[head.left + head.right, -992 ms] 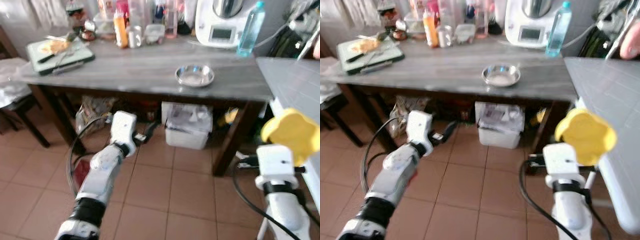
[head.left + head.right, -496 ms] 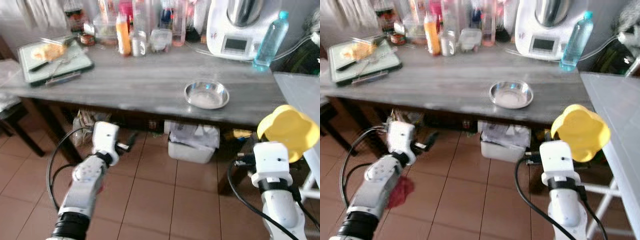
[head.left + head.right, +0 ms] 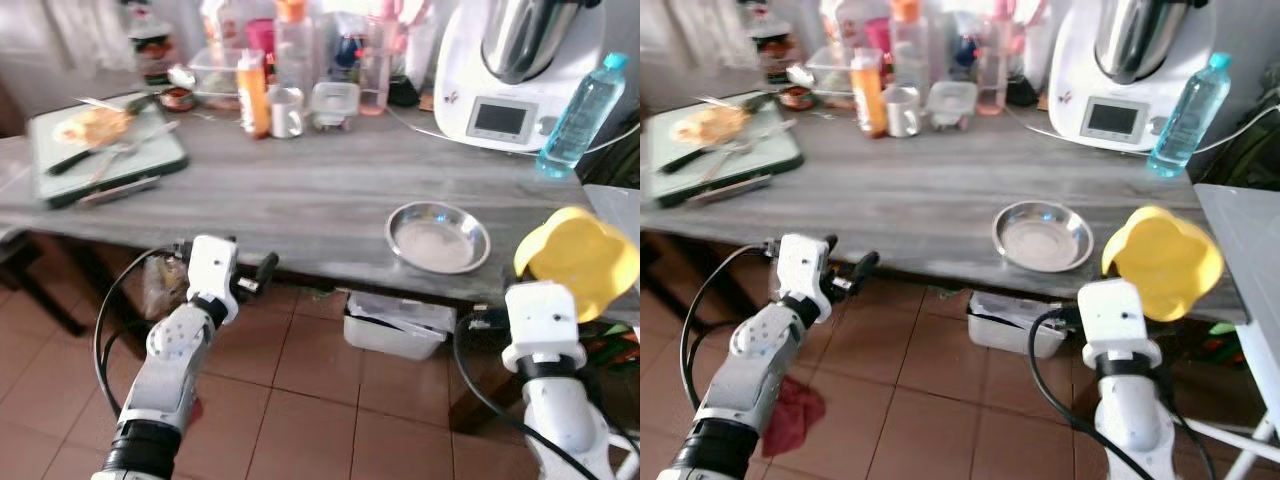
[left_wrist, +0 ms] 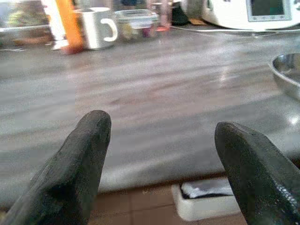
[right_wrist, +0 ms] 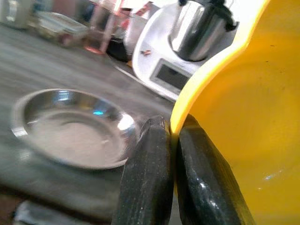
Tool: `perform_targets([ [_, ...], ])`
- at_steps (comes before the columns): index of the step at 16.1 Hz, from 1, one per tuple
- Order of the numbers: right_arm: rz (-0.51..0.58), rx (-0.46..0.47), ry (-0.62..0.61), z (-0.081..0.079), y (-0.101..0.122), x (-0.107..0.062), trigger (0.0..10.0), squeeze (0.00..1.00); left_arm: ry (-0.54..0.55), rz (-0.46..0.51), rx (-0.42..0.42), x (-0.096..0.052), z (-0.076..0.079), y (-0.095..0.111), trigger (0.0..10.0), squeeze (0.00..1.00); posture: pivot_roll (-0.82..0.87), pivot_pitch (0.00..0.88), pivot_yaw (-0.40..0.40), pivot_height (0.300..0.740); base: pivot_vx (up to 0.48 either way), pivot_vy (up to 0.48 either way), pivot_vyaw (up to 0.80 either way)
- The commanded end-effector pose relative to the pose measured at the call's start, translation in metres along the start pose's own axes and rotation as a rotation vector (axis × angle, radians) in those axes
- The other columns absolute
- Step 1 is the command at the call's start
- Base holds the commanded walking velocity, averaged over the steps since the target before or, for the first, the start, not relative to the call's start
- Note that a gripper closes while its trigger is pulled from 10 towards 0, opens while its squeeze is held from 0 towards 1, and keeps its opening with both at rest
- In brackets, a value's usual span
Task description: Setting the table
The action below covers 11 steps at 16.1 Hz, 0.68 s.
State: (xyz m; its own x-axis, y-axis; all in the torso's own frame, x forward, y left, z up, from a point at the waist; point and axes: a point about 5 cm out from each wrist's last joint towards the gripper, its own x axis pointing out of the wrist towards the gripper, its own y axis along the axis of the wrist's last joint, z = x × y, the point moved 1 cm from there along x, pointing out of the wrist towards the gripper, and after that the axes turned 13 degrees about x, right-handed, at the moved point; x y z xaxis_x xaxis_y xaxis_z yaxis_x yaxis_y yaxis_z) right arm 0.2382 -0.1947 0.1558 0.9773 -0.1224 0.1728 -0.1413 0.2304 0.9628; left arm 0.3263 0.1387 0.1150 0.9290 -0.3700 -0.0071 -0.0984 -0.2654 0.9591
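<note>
Right wrist view: right gripper [image 5: 171,136] pinching rim of yellow bowl [image 5: 234,140], fingers pressed onto the edge from both sides. Bowl held up off the table, just beside the table's near right corner, near the steel dish [image 3: 437,236] but apart from it. Steel dish sitting on grey wooden table [image 3: 300,190] close to front edge. Left gripper [image 4: 159,154] with fingers spread wide, nothing between them, hovering at the table's front edge, left of the dish. Behind, along back of table: white kitchen machine [image 3: 520,70] with steel jug, blue water bottle [image 3: 584,113] to its right, orange bottle [image 3: 252,93], white mug [image 3: 286,111], clear container [image 3: 333,103]. Green tray [image 3: 100,150] with food and cutlery at far left. White plastic bin [image 3: 400,322] under table on tiled floor [image 3: 300,400].
</note>
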Motion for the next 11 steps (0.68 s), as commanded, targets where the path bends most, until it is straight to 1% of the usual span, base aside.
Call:
perform_targets([
  [1,0.028,-0.020,-0.028,0.007,0.007,0.001,10.0,0.00,-0.022,0.033,0.009,0.005,0.006,0.010,10.0,0.00,0.01,0.075,0.000,0.740,0.424,0.000,0.00],
  [7,0.046,-0.033,-0.027,0.009,0.012,0.005,10.0,0.00,-0.032,0.042,-0.016,0.009,0.012,0.013,10.0,0.00,0.00,0.065,-0.010,0.740,0.411,0.000,0.00],
  [9,0.042,-0.035,-0.027,0.009,0.010,0.006,10.0,0.00,-0.053,0.073,-0.053,0.010,0.015,0.018,10.0,0.00,0.00,0.060,-0.009,0.740,0.000,0.000,0.00],
  [11,0.044,-0.035,-0.029,0.009,0.011,0.007,10.0,0.00,-0.061,0.069,-0.041,0.010,0.016,0.018,10.0,0.00,0.00,0.055,-0.006,0.740,0.000,0.000,0.00],
])
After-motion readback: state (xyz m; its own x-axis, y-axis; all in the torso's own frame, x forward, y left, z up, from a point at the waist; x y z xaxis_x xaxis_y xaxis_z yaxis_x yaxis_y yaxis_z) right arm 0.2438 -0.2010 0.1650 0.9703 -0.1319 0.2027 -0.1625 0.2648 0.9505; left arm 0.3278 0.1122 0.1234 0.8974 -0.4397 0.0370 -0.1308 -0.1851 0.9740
